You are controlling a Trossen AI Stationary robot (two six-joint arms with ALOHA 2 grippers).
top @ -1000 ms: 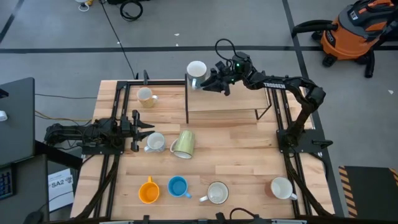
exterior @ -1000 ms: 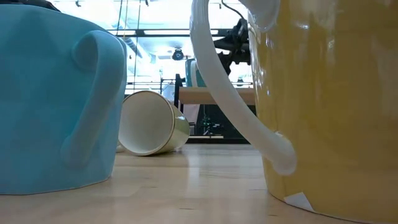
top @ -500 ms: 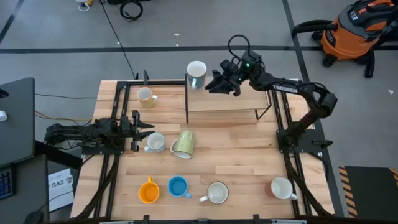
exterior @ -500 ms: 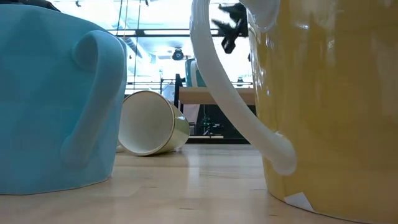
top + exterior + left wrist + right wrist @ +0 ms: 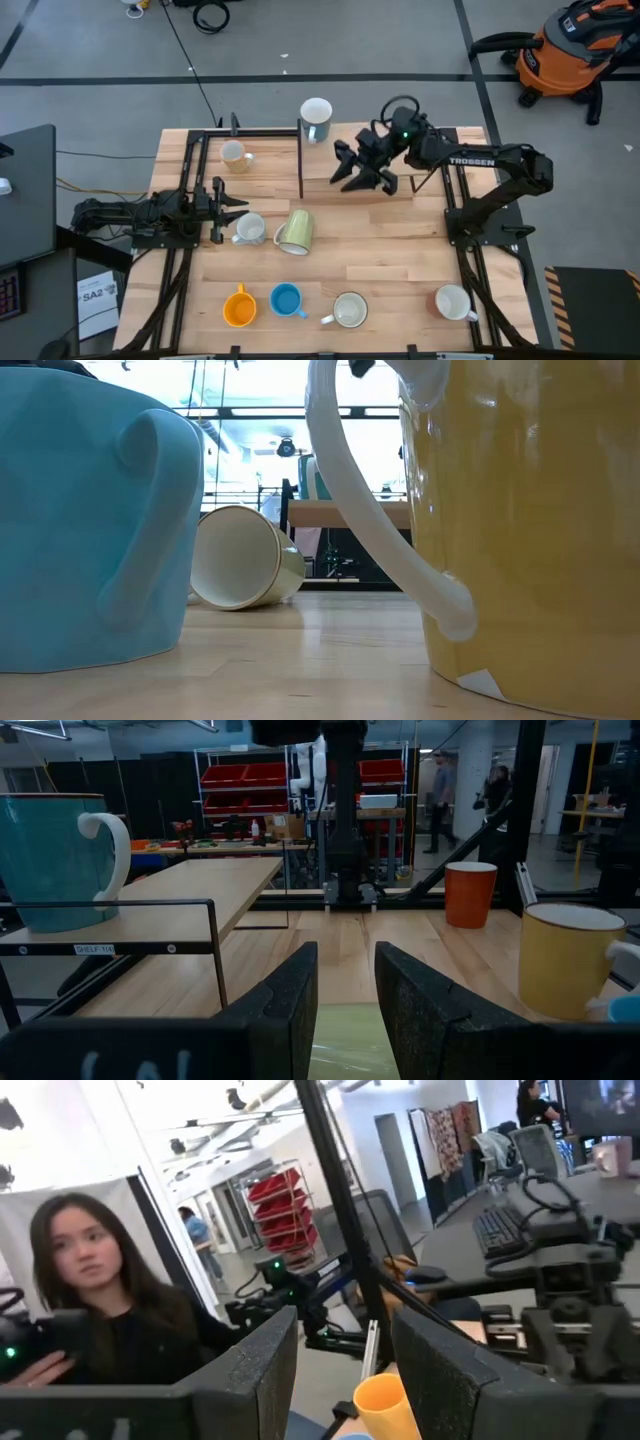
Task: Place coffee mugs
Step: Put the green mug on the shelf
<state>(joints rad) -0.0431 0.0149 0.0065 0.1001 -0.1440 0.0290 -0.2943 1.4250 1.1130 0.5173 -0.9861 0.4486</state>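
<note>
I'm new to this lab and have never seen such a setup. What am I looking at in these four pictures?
Two dark robot arms work at a wooden table. One picture looks straight down, one sits at table height, and one comes from each wrist. The right gripper hangs open and empty over the raised shelf, where a teal mug stands. The left gripper rests open beside a white mug. More mugs dot the table: a pale green mug lying on its side, an orange mug and a blue mug. Nothing is held.

high view straight down; low view table-level, perhaps touching blue mug [image 5: 90, 520].
</note>
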